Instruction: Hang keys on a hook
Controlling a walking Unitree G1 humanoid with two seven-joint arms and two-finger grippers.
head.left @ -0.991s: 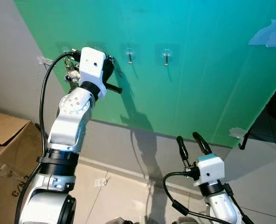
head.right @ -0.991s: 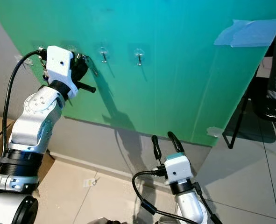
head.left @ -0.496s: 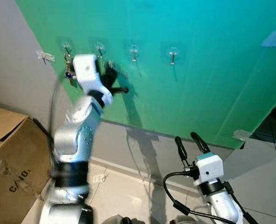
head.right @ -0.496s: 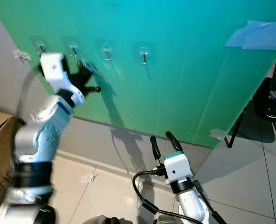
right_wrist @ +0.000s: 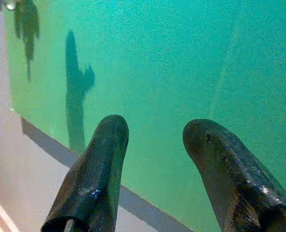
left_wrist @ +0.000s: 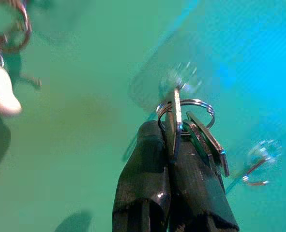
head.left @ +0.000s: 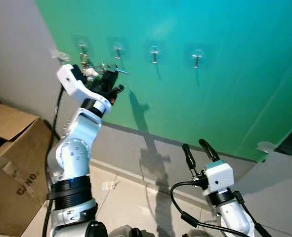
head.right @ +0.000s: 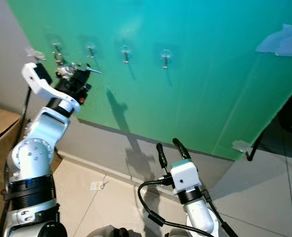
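A green board (head.left: 225,98) on the wall carries a row of small hooks. One bunch of keys with a white fob (head.left: 85,69) hangs from the leftmost hook (head.left: 82,48). My left gripper (head.left: 111,75) is raised just below the second hook (head.left: 117,49), shut on a set of keys (left_wrist: 201,140). Its key ring (left_wrist: 187,107) sits right in front of that hook's clear pad (left_wrist: 179,79); I cannot tell whether they touch. My right gripper (head.left: 200,148) is low and open, holding nothing, and faces the board's lower part (right_wrist: 181,58).
A cardboard box (head.left: 10,163) stands on the floor at the left. Two free hooks (head.left: 154,52) (head.left: 197,55) lie to the right. Blue tape (head.right: 284,40) is stuck on the board's upper right. A grey wall strip (head.left: 136,153) runs under the board above the tiled floor.
The camera has shifted, so the board sits further right. My left wrist has turned and now holds the keys up under the second hook. The right arm has stayed put.
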